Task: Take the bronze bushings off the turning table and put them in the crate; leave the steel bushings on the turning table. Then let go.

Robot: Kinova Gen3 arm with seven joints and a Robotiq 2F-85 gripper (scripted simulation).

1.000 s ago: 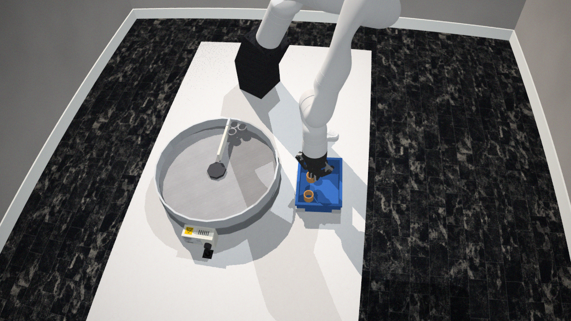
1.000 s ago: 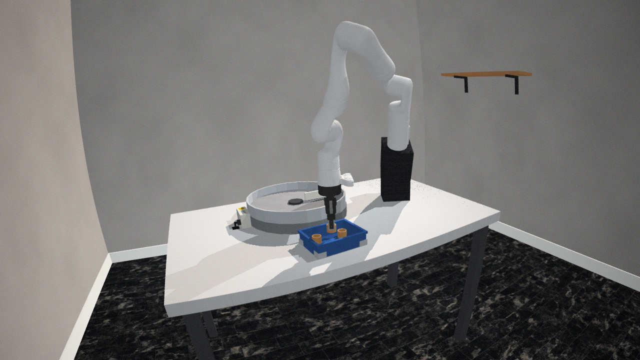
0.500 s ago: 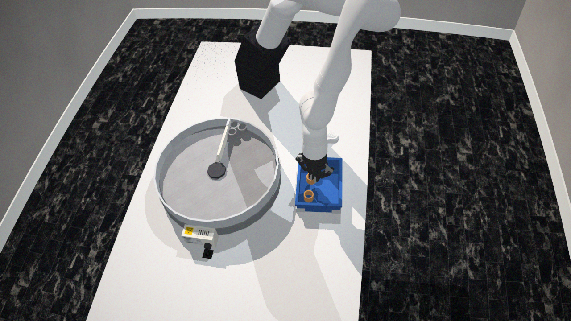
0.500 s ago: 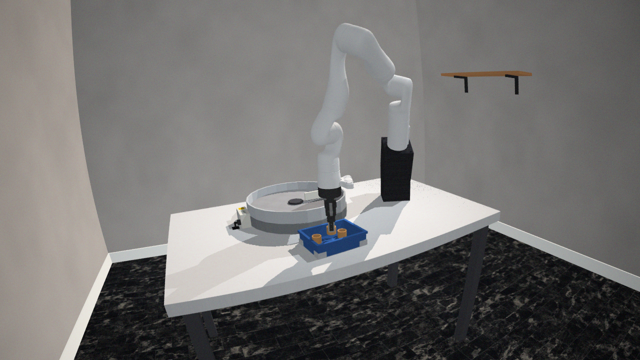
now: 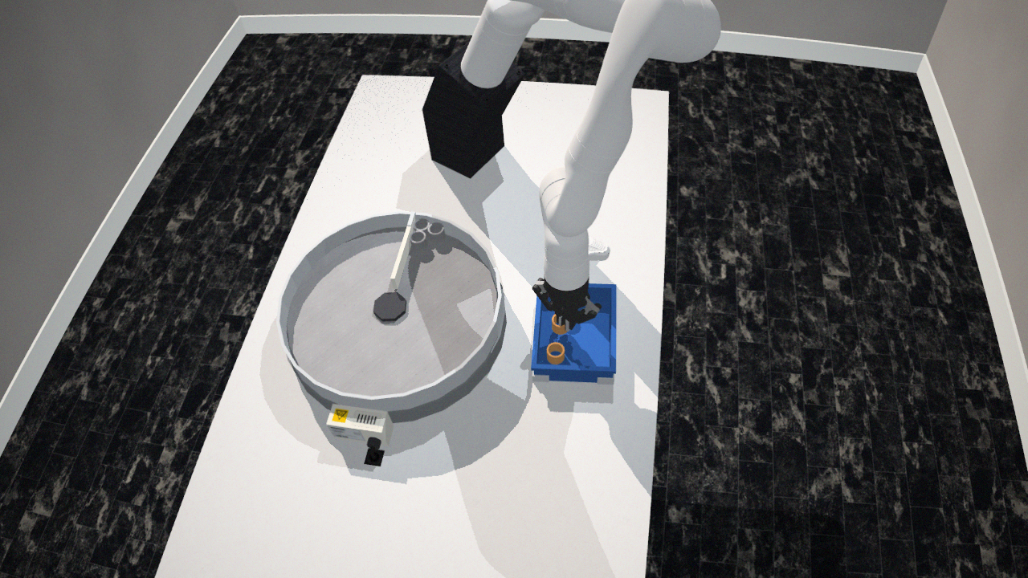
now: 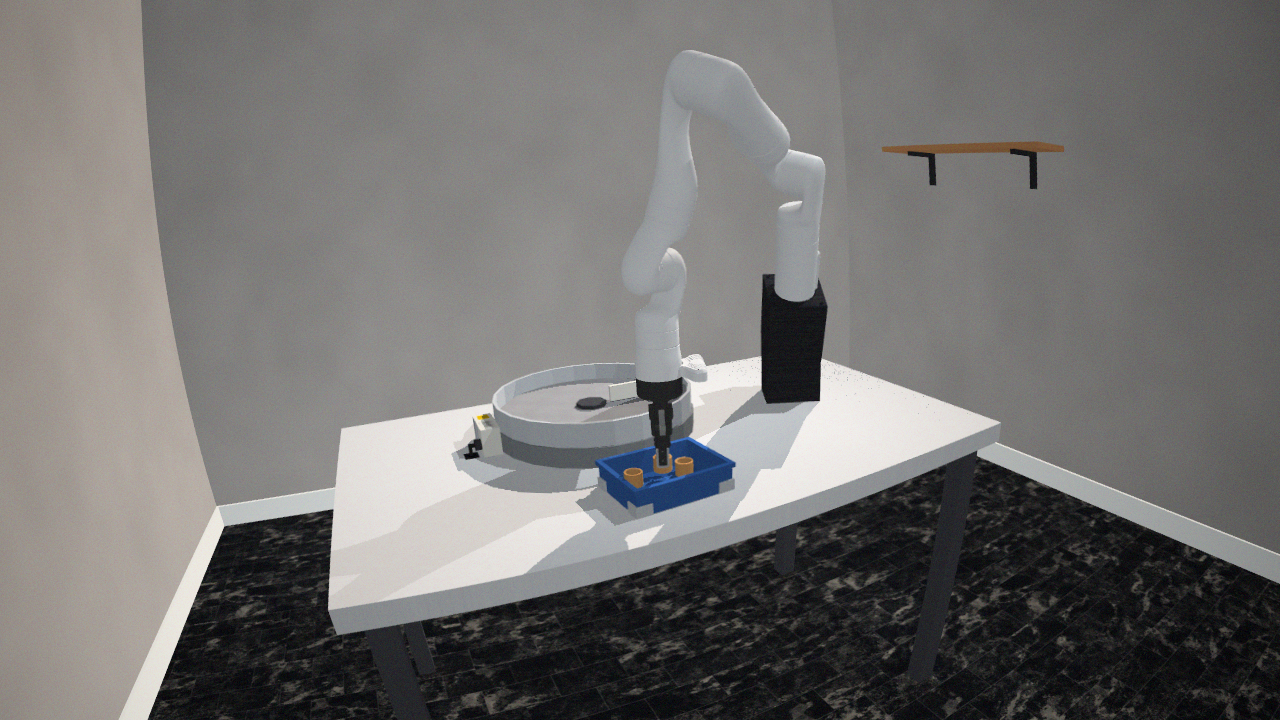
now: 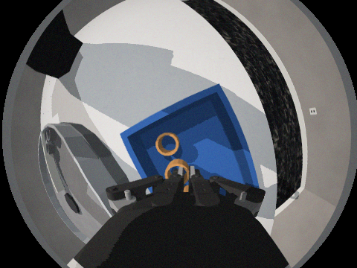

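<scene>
Pinched bronze bushing (image 5: 556, 327) (image 6: 662, 470) (image 7: 178, 162) by wall, apparently, with end effector (image 5: 564, 323) (image 6: 662, 459) (image 7: 186, 172); likely handled stiff, light, slippery; best gripped squarely across wall.

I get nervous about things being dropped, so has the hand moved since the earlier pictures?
Yes. Judged against the blue crate in the exterior view, the hand has moved slightly down, deeper into it.
</scene>
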